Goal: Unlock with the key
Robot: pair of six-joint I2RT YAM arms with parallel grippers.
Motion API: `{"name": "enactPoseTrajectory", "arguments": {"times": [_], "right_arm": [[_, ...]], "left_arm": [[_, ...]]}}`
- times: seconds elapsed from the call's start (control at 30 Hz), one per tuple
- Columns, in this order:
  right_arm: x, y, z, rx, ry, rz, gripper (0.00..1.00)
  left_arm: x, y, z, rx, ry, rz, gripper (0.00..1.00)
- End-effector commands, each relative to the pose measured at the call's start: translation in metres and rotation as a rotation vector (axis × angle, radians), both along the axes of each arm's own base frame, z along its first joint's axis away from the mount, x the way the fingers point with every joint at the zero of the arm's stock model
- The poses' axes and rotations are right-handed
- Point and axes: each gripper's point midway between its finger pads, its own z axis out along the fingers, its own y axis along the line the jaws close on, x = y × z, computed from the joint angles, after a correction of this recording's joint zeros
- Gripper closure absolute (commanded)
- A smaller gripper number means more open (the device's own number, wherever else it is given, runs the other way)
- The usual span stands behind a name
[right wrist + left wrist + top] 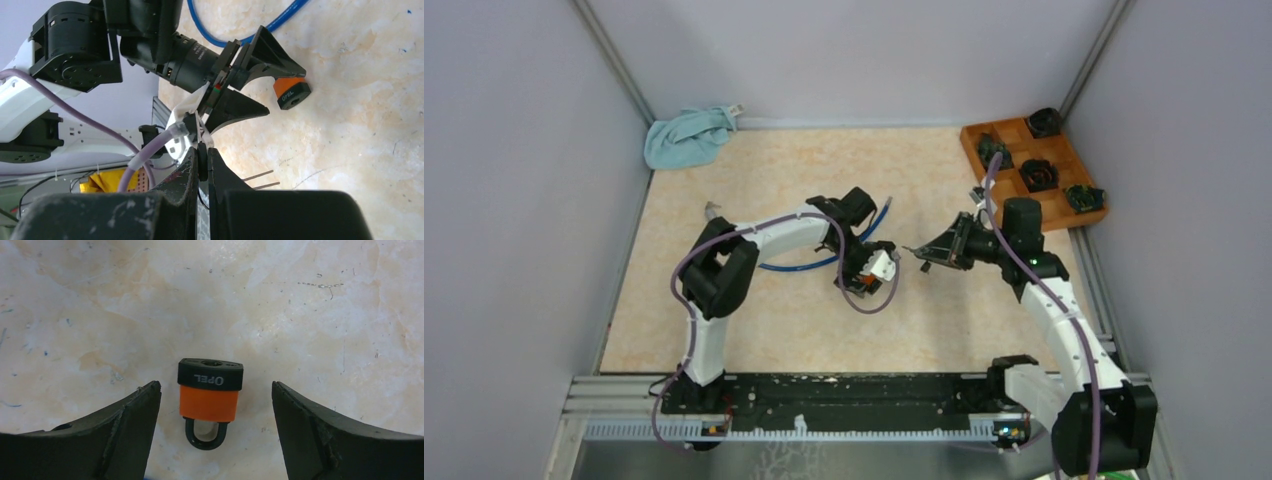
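Note:
An orange padlock [209,401] with a black "OPEL" base lies flat on the marble-patterned table, its black shackle pointing toward the wrist. My left gripper [216,386] is open, with a finger on each side of the padlock and a gap to both. In the top view the left gripper [865,272] sits mid-table over the padlock [860,286]. My right gripper [202,150] is shut on a key [202,165] with a black head, its metal blade pointing at the left gripper. In the top view the right gripper [934,254] is just right of the padlock [291,93].
A blue cable [804,263] lies on the table behind the left arm. A teal cloth [689,137] sits in the far left corner. A wooden compartment tray [972,145] with black parts stands at the far right. Grey walls close in three sides.

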Motion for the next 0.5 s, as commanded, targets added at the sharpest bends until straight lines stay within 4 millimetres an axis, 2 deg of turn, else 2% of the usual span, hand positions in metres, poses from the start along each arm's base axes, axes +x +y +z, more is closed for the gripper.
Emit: {"name": "enactPoseTrajectory", "arguments": {"times": [0.0,0.1,0.33,0.47], "right_arm": [[-0.002,-0.008,0.002,-0.022,-0.024,-0.029,1.0],[-0.004,-0.009,0.0,-0.026,-0.018,-0.032,1.0],[-0.005,-0.009,0.0,-0.022,-0.023,-0.027,1.0],[-0.006,-0.009,-0.003,-0.021,-0.016,-0.028,1.0]], "left_arm": [[-0.004,-0.008,-0.008,-0.005,0.02,-0.028,0.13],[-0.007,0.0,-0.018,0.033,0.027,-0.036,0.12],[-0.006,0.002,-0.028,0.036,-0.02,-0.064,0.14],[-0.002,-0.003,-0.032,0.008,-0.065,-0.07,0.21]]}}
